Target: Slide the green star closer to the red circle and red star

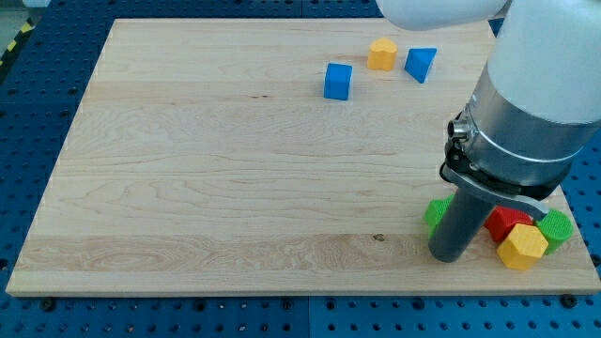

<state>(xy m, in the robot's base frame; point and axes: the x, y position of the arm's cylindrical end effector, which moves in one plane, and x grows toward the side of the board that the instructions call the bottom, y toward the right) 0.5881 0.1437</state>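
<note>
Tip touches green star, behind it toward view's left; no claw fitted, nothing gripped. Star judged light, rigid, slides easily; push its left flank toward red block.

Pale wooden board — smooth, matt, finely grained.
</note>
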